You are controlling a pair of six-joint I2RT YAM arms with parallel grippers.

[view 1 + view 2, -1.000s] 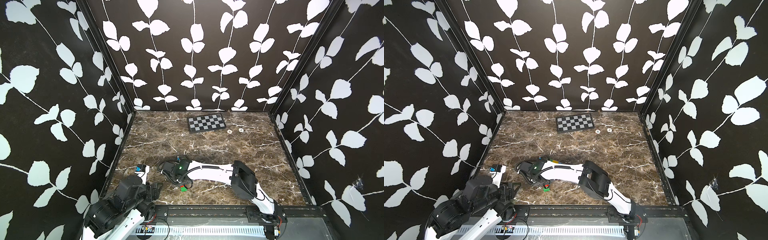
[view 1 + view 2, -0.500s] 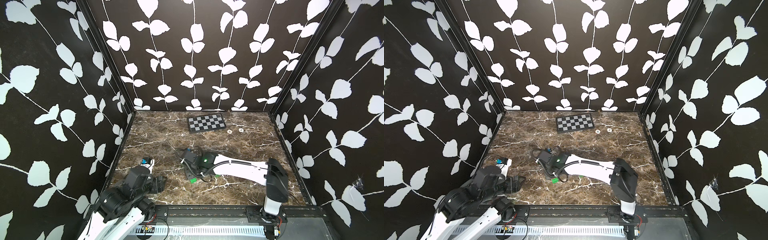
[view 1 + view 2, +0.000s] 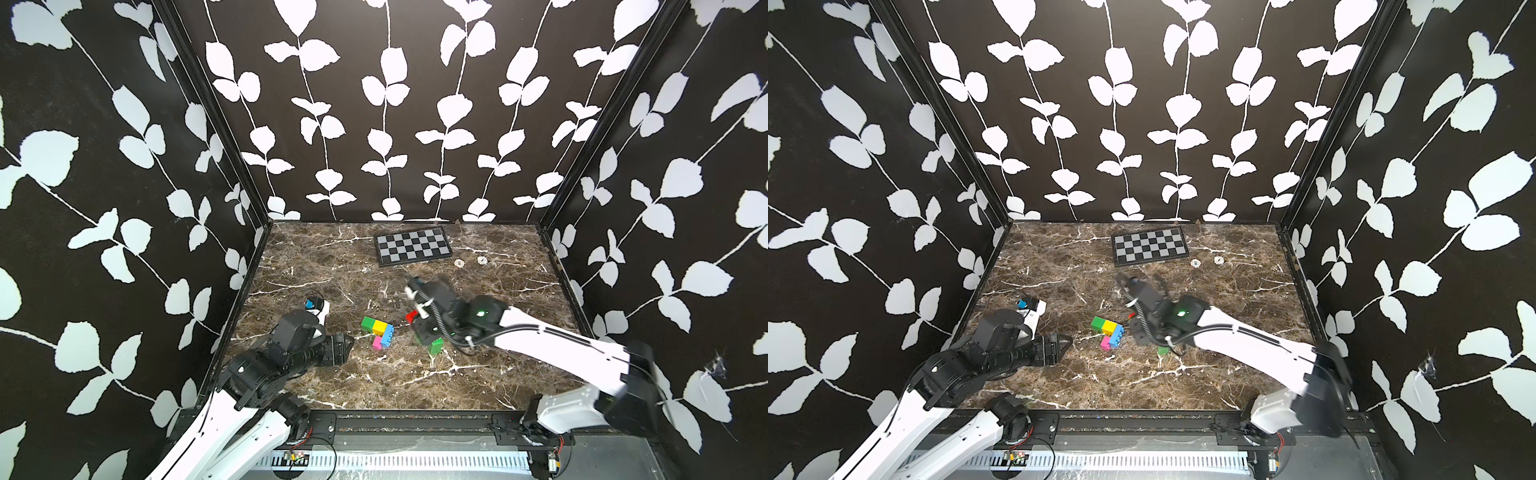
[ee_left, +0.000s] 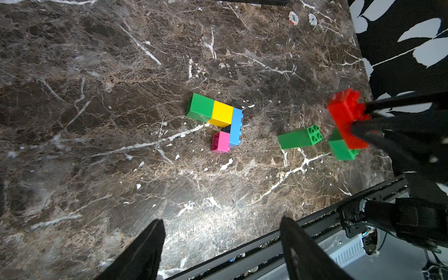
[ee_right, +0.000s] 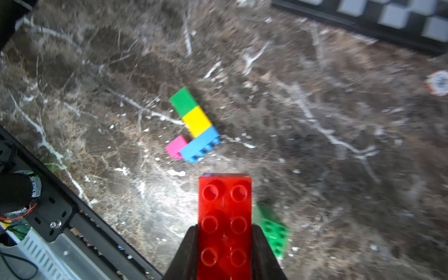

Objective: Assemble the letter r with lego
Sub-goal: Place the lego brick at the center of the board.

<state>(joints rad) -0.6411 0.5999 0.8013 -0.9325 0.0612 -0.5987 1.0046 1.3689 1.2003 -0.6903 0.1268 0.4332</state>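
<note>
From where I stood, the right end effector [image 5: 224,230] was clamped on the long red brick [image 5: 224,213], one finger [image 5: 188,252] pressed to each long side and the studs turned up toward the wrist. It held the brick over the brown marble worktop [image 3: 332,257], a little right of the middle. A loose green brick [image 4: 299,138] stood upright on the worktop just left of the red one, touching nothing. A third green brick [image 4: 341,150] showed right under the red brick, and I could not tell whether the two were joined.

Further left, four bricks lay flat and pressed together. A green end brick [image 3: 368,323] sat on the left, and a yellow brick [image 3: 380,327] touched its right side. The long blue brick [image 3: 388,335] was set crosswise against the yellow one and ran toward the near edge. A pink brick [image 3: 377,343] was tucked against the blue brick's left side, at its near end.

The left end effector [image 3: 348,343] hung well above the worktop at the near left with its fingers well apart and nothing between them. It pointed at that cluster, near it but not touching.

A checkerboard [image 3: 413,246] lay flat by the far wall, with two round chips [image 3: 459,262] just to its right
</note>
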